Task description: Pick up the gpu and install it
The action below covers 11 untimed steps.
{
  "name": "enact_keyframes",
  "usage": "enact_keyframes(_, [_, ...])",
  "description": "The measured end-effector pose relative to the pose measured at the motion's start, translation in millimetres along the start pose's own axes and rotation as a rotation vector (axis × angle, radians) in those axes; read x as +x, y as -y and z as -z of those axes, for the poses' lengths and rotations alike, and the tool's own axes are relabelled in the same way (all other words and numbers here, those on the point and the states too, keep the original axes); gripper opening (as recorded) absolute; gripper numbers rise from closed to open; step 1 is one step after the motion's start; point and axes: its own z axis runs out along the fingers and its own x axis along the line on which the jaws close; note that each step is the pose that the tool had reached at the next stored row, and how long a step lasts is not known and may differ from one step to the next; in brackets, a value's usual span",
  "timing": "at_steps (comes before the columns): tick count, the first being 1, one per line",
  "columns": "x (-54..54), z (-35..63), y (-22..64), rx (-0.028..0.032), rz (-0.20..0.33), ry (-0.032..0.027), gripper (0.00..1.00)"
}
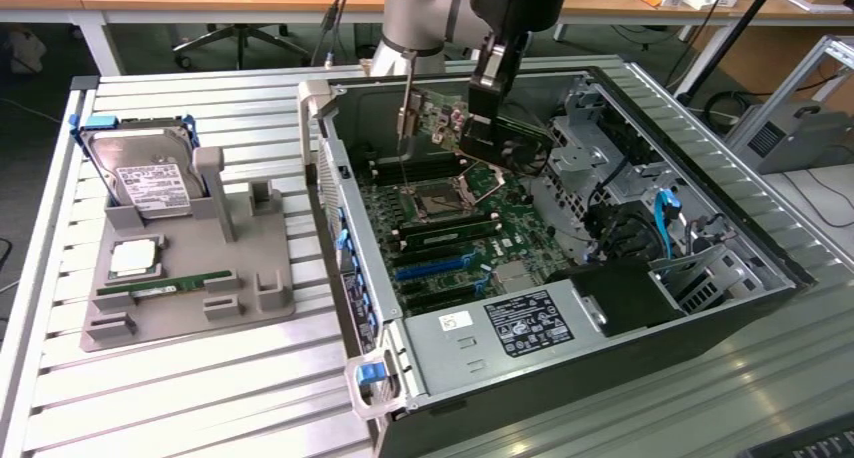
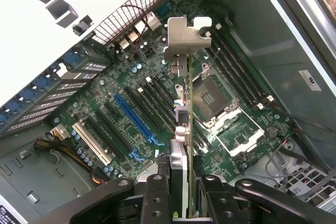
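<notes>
Wrist view gave me the clearest look: the jaws were clamped on the gpu [image 2: 181,129], one against each flat side. The card ran away from the camera edge-on, its silver bracket [image 2: 185,40] at the far end. Beneath it lay the motherboard [image 2: 100,95]. I had the long blue slot [image 2: 134,119] just to one side of the card's line and the CPU socket [image 2: 212,95] on the other. The card looked to be hanging above the board, not seated in any slot.

On the exterior view, the arm [image 1: 420,13] reached down into the open computer case [image 1: 747,268], which lay on its side on the counter [image 1: 200,388]. The gpu [image 1: 441,123] was up near the case's far end, held on edge over the motherboard [image 1: 387,216]. Its bracket [image 1: 406,108] hung straight down on the exterior view's left of the jaws. Well apart from the case, on the exterior view's left, the grey holder [image 1: 187,268] sat on the counter. The hard drive [image 1: 147,178] was propped in it and the narrow RAM stick [image 1: 167,286] lay in its groove.
</notes>
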Motion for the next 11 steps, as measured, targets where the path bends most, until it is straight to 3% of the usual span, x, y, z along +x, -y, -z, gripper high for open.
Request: enact_keyframes(11, [0.0, -0.1, 0.0, 0.0007, 0.03, -0.0004, 0.27])
